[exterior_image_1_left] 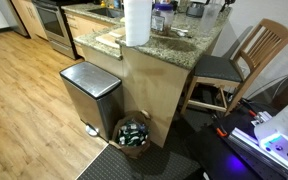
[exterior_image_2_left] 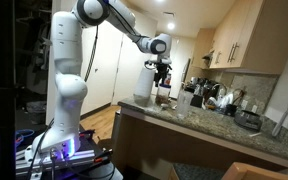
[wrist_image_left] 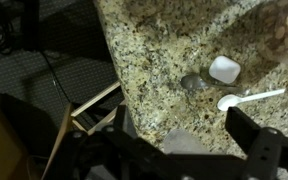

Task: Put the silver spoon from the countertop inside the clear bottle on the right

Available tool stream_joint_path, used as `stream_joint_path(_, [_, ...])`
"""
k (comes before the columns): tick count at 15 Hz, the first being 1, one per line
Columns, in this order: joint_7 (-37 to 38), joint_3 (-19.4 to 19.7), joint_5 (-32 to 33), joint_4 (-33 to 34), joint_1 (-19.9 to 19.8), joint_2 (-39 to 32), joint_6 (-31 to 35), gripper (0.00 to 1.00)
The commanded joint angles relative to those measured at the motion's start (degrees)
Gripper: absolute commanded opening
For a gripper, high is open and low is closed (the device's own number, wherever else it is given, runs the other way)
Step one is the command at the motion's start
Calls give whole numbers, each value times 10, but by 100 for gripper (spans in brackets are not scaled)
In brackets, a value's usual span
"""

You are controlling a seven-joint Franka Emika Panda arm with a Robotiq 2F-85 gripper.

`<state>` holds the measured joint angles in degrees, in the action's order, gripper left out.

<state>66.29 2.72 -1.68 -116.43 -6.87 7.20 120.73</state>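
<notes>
While the gripper (exterior_image_2_left: 162, 78) is hanging above the countertop (exterior_image_2_left: 209, 125), the silver spoon (wrist_image_left: 250, 98) is lying flat on the granite, untouched.

In the wrist view, a wooden chair frame (wrist_image_left: 92, 108) is showing below the counter edge at 9 o'clock. Further right a small grey round thing (wrist_image_left: 192, 82) is sitting on the stone, with a white rounded piece (wrist_image_left: 224, 69) just beside it at 1 o'clock. The spoon is resting at 5 o'clock from that white piece, its bowl nearer the grey thing and its handle pointing toward 3 o'clock. The dark fingers (wrist_image_left: 260, 140) are standing spread apart, gripping nothing. In an exterior view, the white paper-towel roll (exterior_image_1_left: 136, 22) is standing upright on the slab, a container with blue top (exterior_image_1_left: 161, 15) at its 3 o'clock.
</notes>
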Motion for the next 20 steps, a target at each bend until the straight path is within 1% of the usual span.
stream_joint_path(1, [79,9,-33,12,-2,-52,51,100])
stream_joint_path(2, [44,11,-15,2,2,-30,36,100])
stream_joint_path(4, [50,12,-14,2,4,-42,39,100])
stream_joint_path(6, [50,12,-14,3,4,-38,39,100])
stream_joint_path(8, [87,19,-85,20,1,-63,48,100])
stream_joint_path(11, [146,21,-131,30,3,-95,99,100])
stream_joint_path(13, [200,22,-132,29,5,-118,159,100])
stream_joint_path(15, [275,24,-113,18,11,-135,210,100])
stream_joint_path(16, [226,24,-117,15,8,-115,175,100])
stream_joint_path(17, [247,24,-117,15,10,-126,193,100])
stream_joint_path(19, [261,25,-117,16,11,-136,204,100])
stream_joint_path(20, [301,31,-99,18,13,-150,222,100])
